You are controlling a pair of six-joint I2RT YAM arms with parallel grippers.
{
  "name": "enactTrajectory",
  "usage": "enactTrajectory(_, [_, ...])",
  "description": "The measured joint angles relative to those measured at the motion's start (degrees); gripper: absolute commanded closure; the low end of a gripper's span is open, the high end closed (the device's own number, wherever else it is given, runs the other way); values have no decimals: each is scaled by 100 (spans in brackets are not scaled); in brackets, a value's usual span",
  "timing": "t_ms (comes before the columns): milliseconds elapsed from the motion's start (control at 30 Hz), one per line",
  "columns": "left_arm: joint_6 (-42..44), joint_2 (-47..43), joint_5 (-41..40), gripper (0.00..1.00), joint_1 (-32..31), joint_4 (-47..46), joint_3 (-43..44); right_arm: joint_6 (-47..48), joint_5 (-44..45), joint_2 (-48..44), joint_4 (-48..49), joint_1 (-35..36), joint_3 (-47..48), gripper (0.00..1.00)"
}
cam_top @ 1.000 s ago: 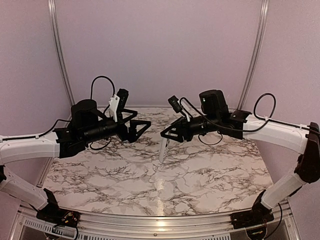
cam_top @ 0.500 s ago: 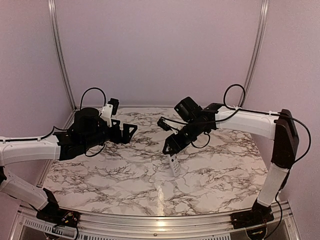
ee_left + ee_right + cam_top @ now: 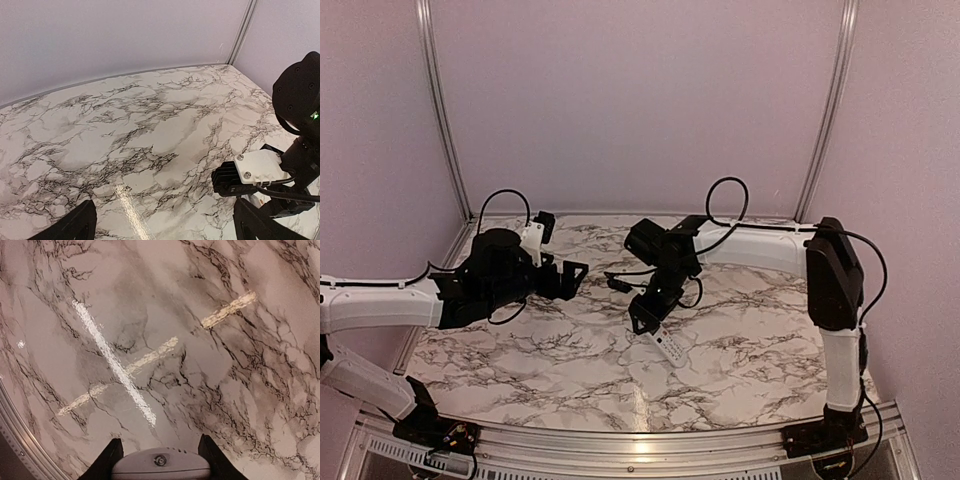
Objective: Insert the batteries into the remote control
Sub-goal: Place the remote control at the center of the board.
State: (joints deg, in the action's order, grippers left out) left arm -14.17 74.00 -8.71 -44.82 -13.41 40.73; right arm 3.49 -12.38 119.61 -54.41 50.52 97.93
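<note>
From the top camera, the remote control [image 3: 669,348] slants down out of the right gripper [image 3: 647,322], whose jaws are closed on its upper end. Its lower end is at or just above the desk [image 3: 520,370] (contact cannot be judged from here). The left gripper [image 3: 572,277] hangs well to the left of the remote control and carries nothing. No batteries show in this view.

The left wrist camera shows the left gripper [image 3: 164,212] with jaws spread wide over bare marble. The right arm's wrist [image 3: 280,170] is in view, but the remote control itself is hidden.

The right wrist camera shows only the remote control's rounded end [image 3: 160,469], with a small screw [image 3: 160,459], pinched between the fingers [image 3: 107,462]. No batteries show here either.

By the look of it, the remote control is a light, stiff, smooth plastic shell. Held by one end it could swing or slip, and a hold across its narrow sides near the middle would likely steady it.
</note>
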Motion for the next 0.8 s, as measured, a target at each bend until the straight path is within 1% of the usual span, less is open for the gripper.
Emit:
enactTrajectory(133, [-74,0,-380,1,48,46,-15,24,9,315,-140,9,315,86])
enactTrajectory(300, [-221,0,-769,1,192,52,-50,15,7,660,-223,11,597,85])
enactTrajectory(533, [-380,-31,-1069,1,354,81,-210,-26,13,935,-225,11,758,79])
enactTrajectory(700, [-428,-74,-1110,1,358,85,-297,-70,15,1167,-203,11,870,74])
enactTrajectory(800, [-450,-153,-1134,1,358,85,-345,-87,39,1189,-197,11,909,66])
